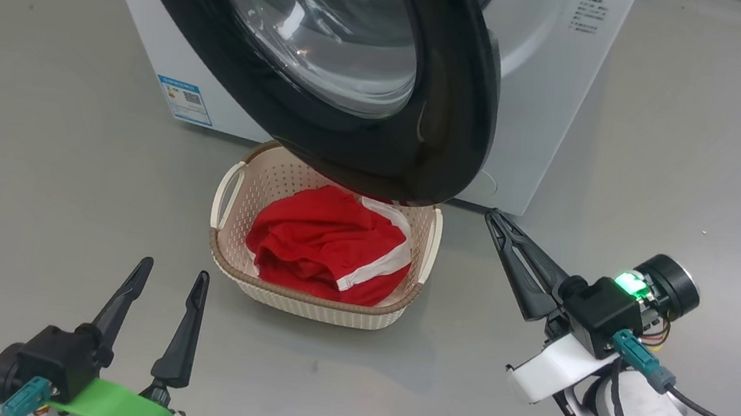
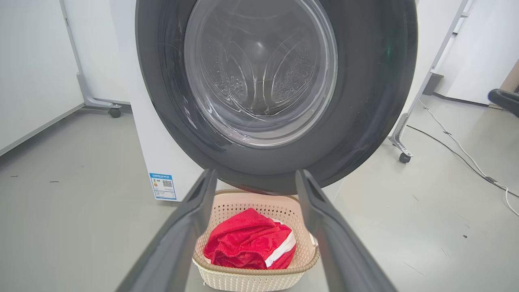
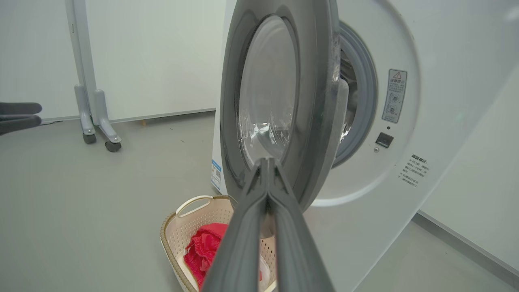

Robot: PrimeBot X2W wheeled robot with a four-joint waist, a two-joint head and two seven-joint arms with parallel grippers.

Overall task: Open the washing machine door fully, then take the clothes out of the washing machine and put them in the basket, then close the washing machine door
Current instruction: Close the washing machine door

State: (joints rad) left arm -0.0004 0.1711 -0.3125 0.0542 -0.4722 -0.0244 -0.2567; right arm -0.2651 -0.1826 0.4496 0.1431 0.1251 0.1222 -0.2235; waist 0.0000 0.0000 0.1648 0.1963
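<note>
Pointing at door (image 1: 457, 104), R fingers (image 1: 522, 262) together

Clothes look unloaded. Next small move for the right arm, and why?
Probably press the shut right gripper against the outer face of the washing machine door near its free edge and swing it closed: the clothes lie in the basket, the door stands ajar, and the gripper's tip is close by.
</note>
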